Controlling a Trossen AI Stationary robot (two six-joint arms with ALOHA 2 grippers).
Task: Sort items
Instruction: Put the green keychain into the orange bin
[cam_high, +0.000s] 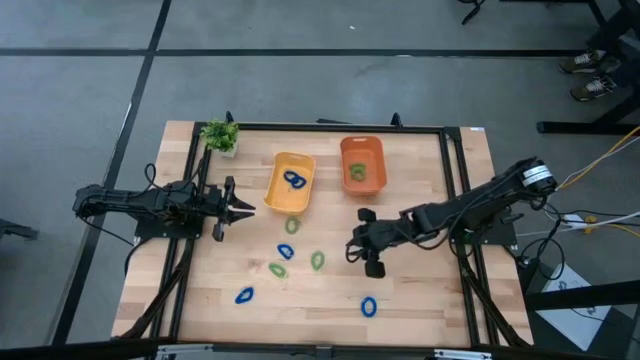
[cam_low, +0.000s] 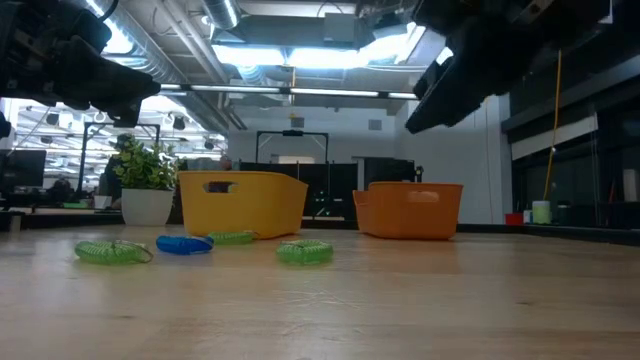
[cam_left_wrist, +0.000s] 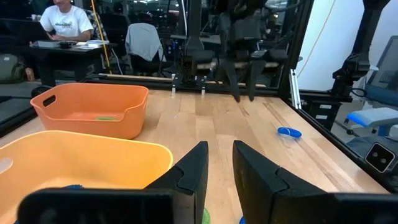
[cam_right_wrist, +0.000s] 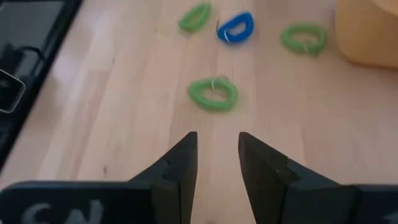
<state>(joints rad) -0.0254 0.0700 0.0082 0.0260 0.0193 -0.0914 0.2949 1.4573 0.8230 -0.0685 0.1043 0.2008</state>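
Although the high view is taking in the whole pale wooden tabletop (cam_high: 420, 300), the small oval rings are showing there only as specks, so their coils are hard to make out. Nearest the front edge, two blue oval rings are lying well apart: one blue ring (cam_high: 244, 295) to the left and another blue ring (cam_high: 369, 306) to the right. Farther in, a loose cluster is sitting between the arms: a green ring (cam_high: 277, 269), a third blue ring (cam_high: 285, 251), a second green ring (cam_high: 317, 260) and a third green ring (cam_high: 291, 225) just before the yellow plastic bin (cam_high: 277, 197). That is making six rings loose on the tabletop, three blue and three green.

The right gripper (cam_high: 366, 246) is hovering above the tabletop beside the cluster, its fingers spread a little and pinching nothing; in its wrist view, the second green ring is lying just ahead of the fingertips. The left gripper (cam_high: 241, 207) is waiting at the yellow bin's left side, fingers parted and empty.

Inside the yellow bin, blue rings (cam_high: 294, 180) are overlapping, seemingly two, though the count is uncertain. The orange plastic bin (cam_high: 378, 150) is holding green rings (cam_high: 356, 174), also too small to count. In the low view, both bins' walls are hiding their contents. A leafy potted plant (cam_high: 220, 135) is standing at the far left corner.
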